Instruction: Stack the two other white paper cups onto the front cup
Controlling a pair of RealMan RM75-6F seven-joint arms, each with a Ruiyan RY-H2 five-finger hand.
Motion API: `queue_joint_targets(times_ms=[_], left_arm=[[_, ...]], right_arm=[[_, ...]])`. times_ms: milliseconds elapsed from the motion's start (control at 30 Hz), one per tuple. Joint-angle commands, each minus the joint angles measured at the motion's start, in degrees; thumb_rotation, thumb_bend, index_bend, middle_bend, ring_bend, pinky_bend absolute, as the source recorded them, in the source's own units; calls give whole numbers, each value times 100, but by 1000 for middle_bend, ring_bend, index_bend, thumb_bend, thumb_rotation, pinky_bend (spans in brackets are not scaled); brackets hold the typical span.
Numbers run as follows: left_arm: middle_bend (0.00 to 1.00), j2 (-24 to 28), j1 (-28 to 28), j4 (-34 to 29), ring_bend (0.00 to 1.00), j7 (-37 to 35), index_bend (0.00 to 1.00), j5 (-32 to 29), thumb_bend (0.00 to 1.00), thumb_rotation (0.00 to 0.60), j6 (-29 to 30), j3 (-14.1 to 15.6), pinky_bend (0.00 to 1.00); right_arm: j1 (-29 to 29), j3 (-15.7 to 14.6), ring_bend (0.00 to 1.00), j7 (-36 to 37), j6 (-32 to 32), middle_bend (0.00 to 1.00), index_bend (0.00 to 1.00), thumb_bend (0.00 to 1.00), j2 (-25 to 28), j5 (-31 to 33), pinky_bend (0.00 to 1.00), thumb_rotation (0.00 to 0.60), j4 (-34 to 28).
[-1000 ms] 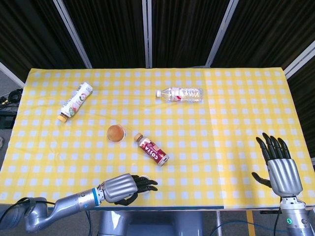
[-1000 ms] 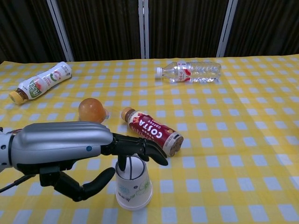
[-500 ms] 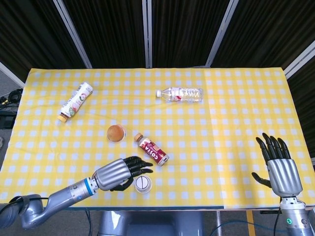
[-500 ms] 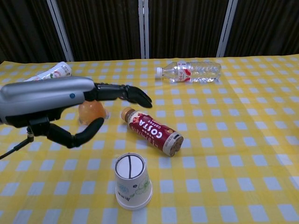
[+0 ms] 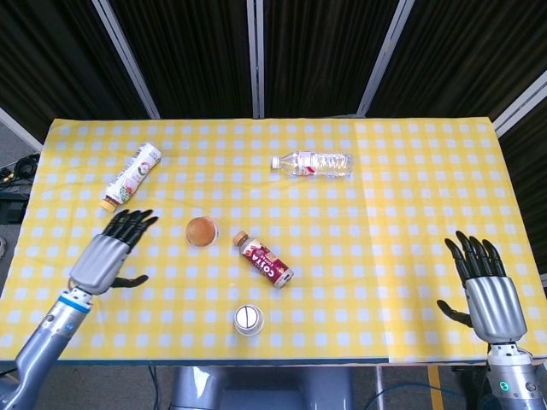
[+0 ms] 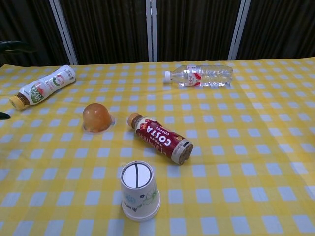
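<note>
Only one white paper cup (image 5: 249, 319) in view, standing upside down on the yellow checked table (image 5: 410, 196) close to its front edge, just in front of the lying brown coffee bottle with the red label (image 5: 266, 259) but apart from it. No second or third loose cup to be seen in either view; impossible to tell from the rim in the chest view whether others are already nested over this one, so best judged as a stack either finished or nearly so. Left robot hand (image 5: 111, 256) hovering over the left part of the table, fingers spread wide, gripping nothing; right robot hand (image 5: 487, 290) at the far right front corner, likewise splayed and empty. For a clean finish: check the rim for doubled edges before any further reach. If another approach is needed, come down from straight above, not from the side, since a light upturned cup tips easily. Steer clear of the coffee bottle's base and of the orange domed jelly cup (image 5: 202, 231) behind it. Leave alone the clear plastic water bottle (image 5: 312, 163) and the white bottle with the green and red label (image 5: 132, 175) lying further back.
</note>
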Motion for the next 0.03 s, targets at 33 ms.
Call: queue_joint_targets(times_ms=[33], left_arm=[[0, 176, 623, -133, 0, 348, 0, -393, 0, 600, 658, 45, 0]], right_arm=[[-7, 11, 0, -42, 31, 0, 0, 0, 9, -13, 0, 600, -6]])
